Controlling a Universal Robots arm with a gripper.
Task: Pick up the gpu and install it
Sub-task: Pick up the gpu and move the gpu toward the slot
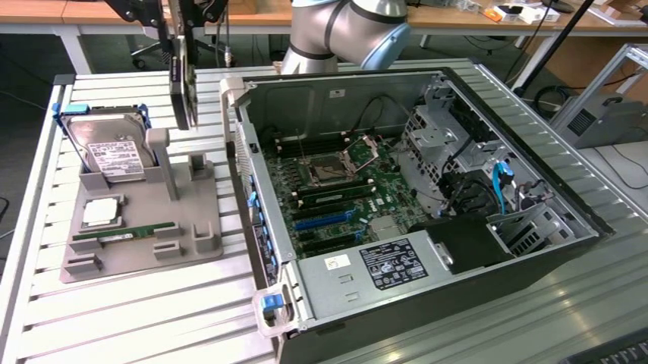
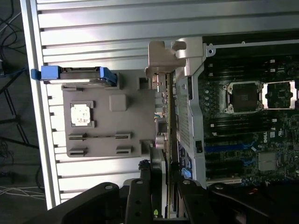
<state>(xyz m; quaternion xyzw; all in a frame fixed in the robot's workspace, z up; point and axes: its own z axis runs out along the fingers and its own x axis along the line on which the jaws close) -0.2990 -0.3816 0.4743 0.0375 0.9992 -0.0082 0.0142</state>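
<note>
The gpu [image 1: 182,83] hangs upright and edge-on in the air, with its black cooler facing the exterior view's left. My gripper [image 1: 184,19] is shut on its upper end. The card hovers over the grey holder [image 1: 193,227], just outside the wall of the open computer case [image 1: 235,98]. In the wrist view the gpu [image 2: 164,135] runs away from my gripper [image 2: 161,186] as a thin strip, its silver bracket [image 2: 161,60] at the far end. My black fingers [image 2: 138,196] clamp it from both sides. The motherboard's blue slots [image 1: 324,220] lie open inside the case.
On the grey holder sit a hard drive [image 1: 114,152] in a blue caddy, a processor chip [image 1: 102,212] and a slim memory stick [image 1: 127,233]. Inside the case are the processor socket [image 1: 329,168], a power supply [image 1: 380,265] and drive cages [image 1: 456,144]. The table is slatted aluminium [image 1: 132,318].
</note>
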